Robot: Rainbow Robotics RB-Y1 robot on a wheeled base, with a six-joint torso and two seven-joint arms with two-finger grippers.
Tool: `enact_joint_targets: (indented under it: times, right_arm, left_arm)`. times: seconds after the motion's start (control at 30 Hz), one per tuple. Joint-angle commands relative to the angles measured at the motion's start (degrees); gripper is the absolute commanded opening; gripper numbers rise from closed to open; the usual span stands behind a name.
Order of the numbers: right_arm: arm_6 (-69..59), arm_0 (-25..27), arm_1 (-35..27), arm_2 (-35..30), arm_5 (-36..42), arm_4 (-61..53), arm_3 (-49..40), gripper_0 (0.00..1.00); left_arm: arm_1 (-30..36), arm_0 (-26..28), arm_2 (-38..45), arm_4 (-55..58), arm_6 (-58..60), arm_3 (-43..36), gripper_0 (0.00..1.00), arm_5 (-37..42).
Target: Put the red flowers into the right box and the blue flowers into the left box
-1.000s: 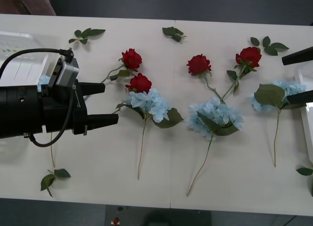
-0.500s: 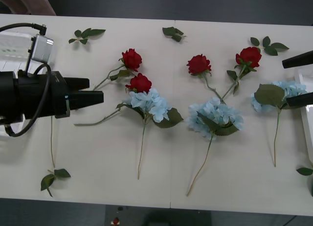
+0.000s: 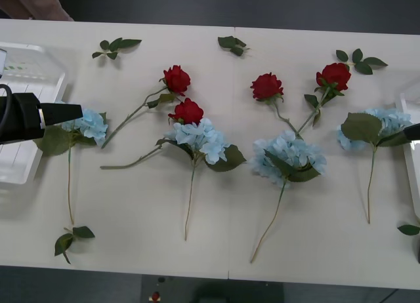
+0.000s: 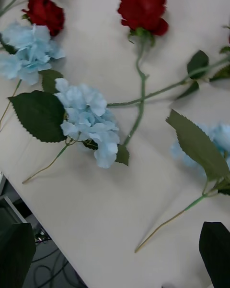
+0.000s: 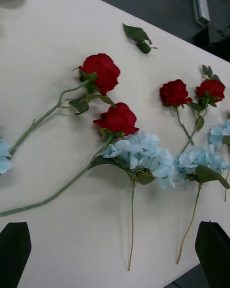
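The table point(image 3: 216, 250) holds everything. The left box point(image 3: 26, 73) sits at its far left edge, the right box point(image 3: 412, 165) at its right edge, and no flower lies fully in either. Four blue flowers point(image 3: 200, 140) lie in a row across the middle: one just beside the left box with its leaf over the rim, two in the centre, one near the right box. Four red flowers point(image 3: 188, 111) lie just beyond them, in two pairs; one rose touches a central blue head. Loose leaves point(image 3: 231, 44) lie along the far edge. The left gripper point(image 5: 115, 249) hangs over the left box, jaws wide apart and empty. The right gripper point(image 4: 120, 254) waits at the right edge, also spread and empty.
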Motion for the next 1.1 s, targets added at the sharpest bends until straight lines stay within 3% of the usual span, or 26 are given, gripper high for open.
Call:
enact_joint_targets:
  times: [0.03,0.17,0.47,1.1]
  right_arm:
    - [-8.31,1.12,-1.76,-0.46,-1.56,4.66,-0.33,1.00]
    - [-16.04,2.09,-1.76,-0.20,-2.88,10.28,-0.33,1.00]
    - [-29.76,2.09,-1.67,5.78,-7.19,19.95,-0.33,1.00]
    - [-35.03,2.09,5.10,13.69,-12.11,35.33,-0.33,1.00]
  left_arm:
    - [1.69,-0.13,-0.75,-5.79,10.50,-1.02,1.00,0.44]
    - [2.57,-1.36,-2.60,-11.06,14.72,0.03,1.00,4.22]
    - [2.92,-6.37,-8.40,-15.01,14.98,8.12,1.00,4.48]
    - [4.16,-17.27,-22.72,-18.18,12.96,22.80,1.00,4.48]
